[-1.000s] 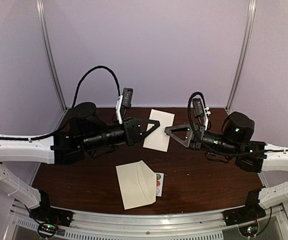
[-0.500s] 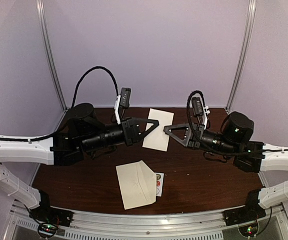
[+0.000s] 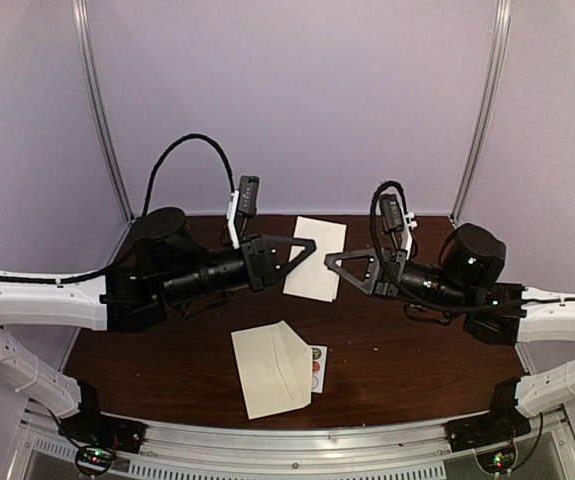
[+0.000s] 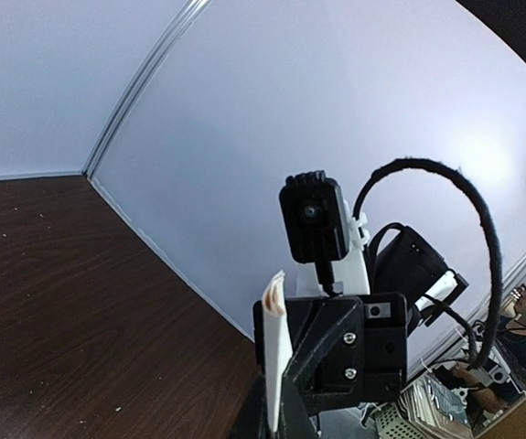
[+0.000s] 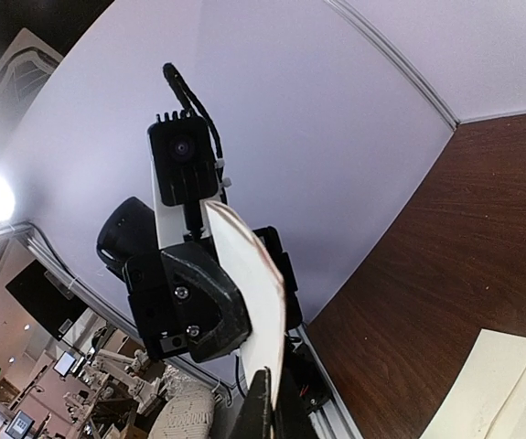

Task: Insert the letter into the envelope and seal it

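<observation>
The letter (image 3: 315,258), a white folded sheet, hangs in the air over the back of the table between my two grippers. My left gripper (image 3: 305,244) is shut on its left edge; in the left wrist view the letter (image 4: 276,357) stands edge-on in my jaws. My right gripper (image 3: 331,260) is shut on the right edge, and in the right wrist view the letter (image 5: 249,293) rises from my own fingers (image 5: 261,413). The cream envelope (image 3: 272,368) lies flat near the front edge with its flap open to the right.
A small white card of round stickers (image 3: 316,367) lies partly under the envelope's right side. The dark wooden table (image 3: 417,350) is closed in by pale walls and metal posts at the back; a rail runs along the near edge.
My right gripper has closed on the letter's right edge. The left gripper has kept its hold and kept the letter at the same height.
</observation>
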Action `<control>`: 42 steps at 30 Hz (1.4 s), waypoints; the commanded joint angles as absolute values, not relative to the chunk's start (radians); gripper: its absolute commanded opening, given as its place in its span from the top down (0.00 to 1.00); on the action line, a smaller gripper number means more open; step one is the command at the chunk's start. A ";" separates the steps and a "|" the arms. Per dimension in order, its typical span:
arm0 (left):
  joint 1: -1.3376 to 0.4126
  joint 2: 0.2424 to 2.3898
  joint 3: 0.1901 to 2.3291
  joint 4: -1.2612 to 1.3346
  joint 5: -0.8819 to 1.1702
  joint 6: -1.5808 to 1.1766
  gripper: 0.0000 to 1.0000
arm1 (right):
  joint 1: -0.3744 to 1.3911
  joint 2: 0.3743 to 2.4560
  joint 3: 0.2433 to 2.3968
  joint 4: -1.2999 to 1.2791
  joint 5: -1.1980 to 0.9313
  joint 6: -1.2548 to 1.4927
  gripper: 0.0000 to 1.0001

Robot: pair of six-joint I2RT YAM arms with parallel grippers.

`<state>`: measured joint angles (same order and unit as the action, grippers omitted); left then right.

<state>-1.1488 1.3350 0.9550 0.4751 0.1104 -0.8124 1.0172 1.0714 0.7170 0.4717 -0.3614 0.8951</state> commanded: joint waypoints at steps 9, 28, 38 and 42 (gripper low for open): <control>-1.152 1.212 0.843 0.182 -0.105 -0.899 0.51 | 0.985 0.938 0.753 0.068 -0.182 0.804 1.00; -1.066 1.151 0.389 0.146 -0.003 -1.280 0.48 | 0.994 1.262 0.732 -0.010 -0.420 0.885 1.00; -1.055 1.245 0.336 0.247 0.092 -1.299 0.48 | 1.008 1.401 0.737 0.027 -0.409 0.892 1.00; -1.055 1.290 0.334 0.297 0.121 -1.302 0.52 | 1.008 1.445 0.751 0.030 -0.415 0.879 1.00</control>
<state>-1.0611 1.2545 0.3424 0.1951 0.0761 -1.2922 1.0031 1.4151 0.7303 -0.0063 -0.4122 0.8898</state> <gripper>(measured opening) 0.501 0.005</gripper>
